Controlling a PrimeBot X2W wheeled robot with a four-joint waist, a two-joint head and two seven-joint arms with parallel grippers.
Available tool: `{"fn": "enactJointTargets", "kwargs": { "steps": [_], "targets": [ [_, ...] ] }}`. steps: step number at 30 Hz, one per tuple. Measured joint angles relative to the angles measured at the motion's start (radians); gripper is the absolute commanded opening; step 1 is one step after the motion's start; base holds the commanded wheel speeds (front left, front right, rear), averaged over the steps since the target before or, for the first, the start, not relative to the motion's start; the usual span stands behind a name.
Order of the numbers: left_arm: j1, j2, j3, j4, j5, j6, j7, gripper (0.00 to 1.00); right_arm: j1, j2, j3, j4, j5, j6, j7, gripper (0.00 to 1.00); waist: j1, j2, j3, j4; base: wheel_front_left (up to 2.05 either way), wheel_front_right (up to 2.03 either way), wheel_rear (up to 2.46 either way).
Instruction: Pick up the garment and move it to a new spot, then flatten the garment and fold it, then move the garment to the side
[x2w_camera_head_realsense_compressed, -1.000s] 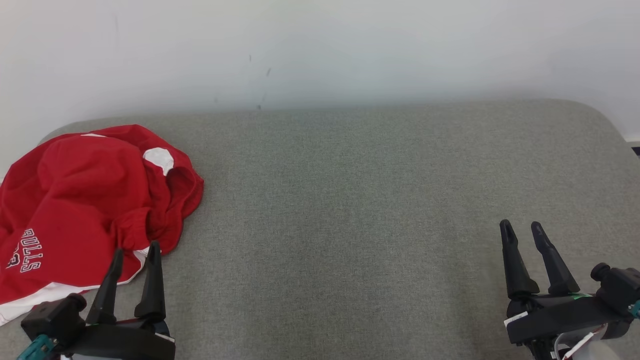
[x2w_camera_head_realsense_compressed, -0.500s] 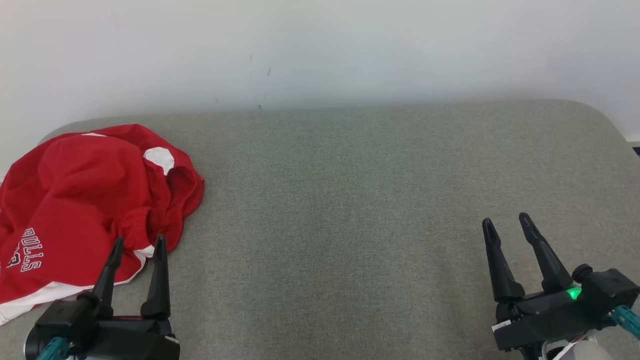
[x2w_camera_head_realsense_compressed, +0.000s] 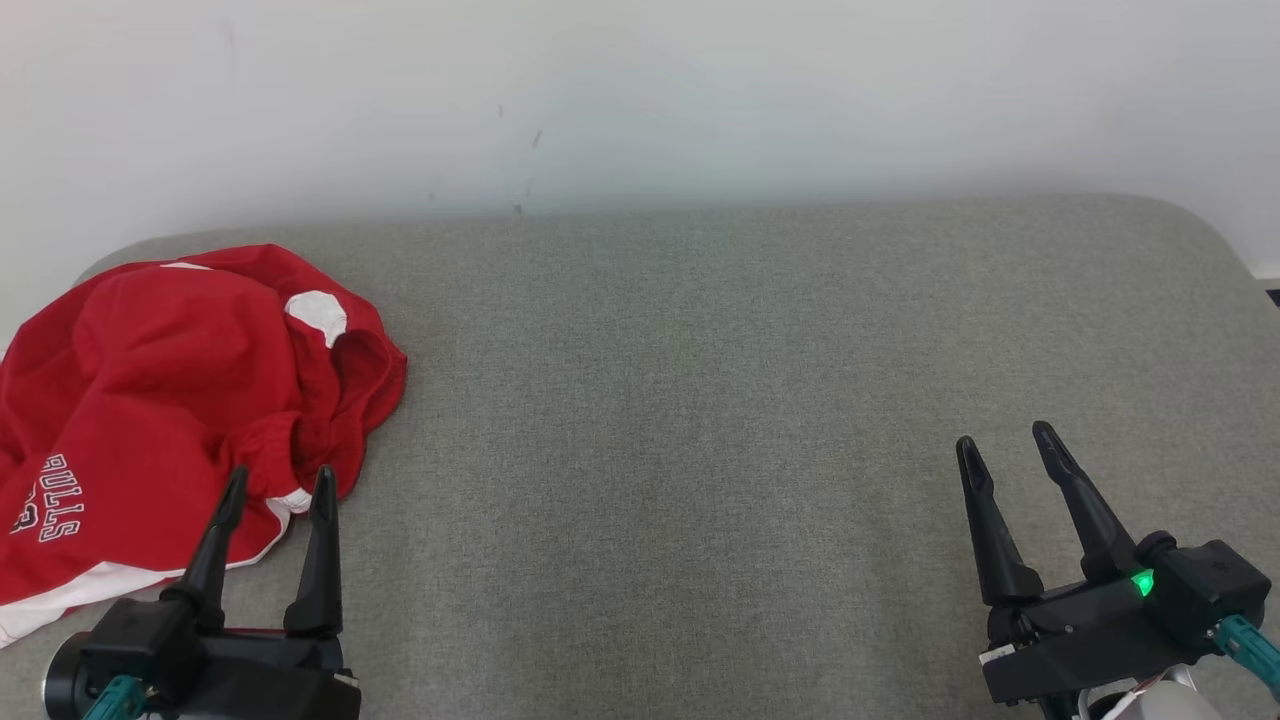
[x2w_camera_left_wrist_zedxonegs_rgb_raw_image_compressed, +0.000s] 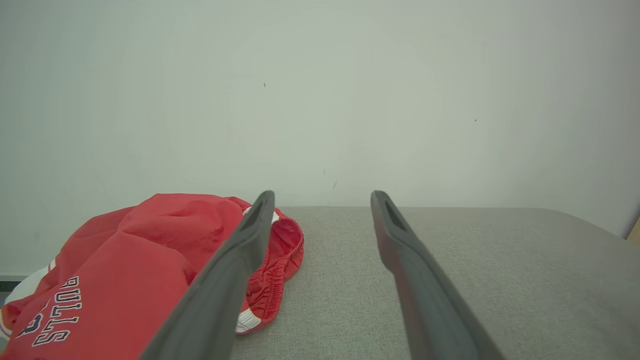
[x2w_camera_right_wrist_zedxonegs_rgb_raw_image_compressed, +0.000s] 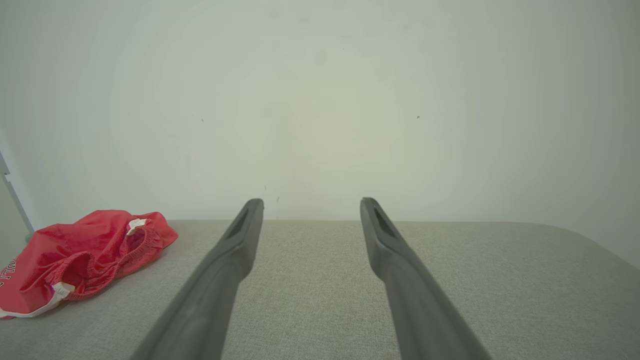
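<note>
The garment is a pair of red shorts with white trim and "BULLS" lettering, crumpled at the left end of the grey padded surface. It also shows as the garment in the left wrist view and the garment in the right wrist view. My left gripper stands open at the lower left, its fingertips just at the garment's near right edge, nothing between them. Far from the cloth, at the lower right, my right gripper is open and empty.
A pale wall rises directly behind the padded surface. The surface's rounded right corner and its left edge beside the garment limit the space; grey fabric stretches between the two grippers.
Both grippers have moved forward a little. The left one is still at the garment's edge; the right one has shifted left. The garment has not moved.
</note>
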Motion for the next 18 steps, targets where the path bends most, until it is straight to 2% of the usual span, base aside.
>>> {"fn": "enactJointTargets", "kwargs": {
  "steps": [11,18],
  "targets": [
    [-0.001,-0.012,0.014,0.006,0.002,-0.016,-0.003,1.00,0.001,0.006,-0.015,0.000,-0.003,0.008,0.000,1.00,0.0000,0.0000,0.000,0.005,0.00,0.00,0.00],
    [-0.019,-0.026,0.005,0.015,0.026,-0.026,-0.003,1.00,0.009,0.007,-0.034,-0.015,-0.008,0.009,-0.002,1.00,0.0000,0.0000,0.001,0.034,0.00,0.00,0.00]
  ]
}}
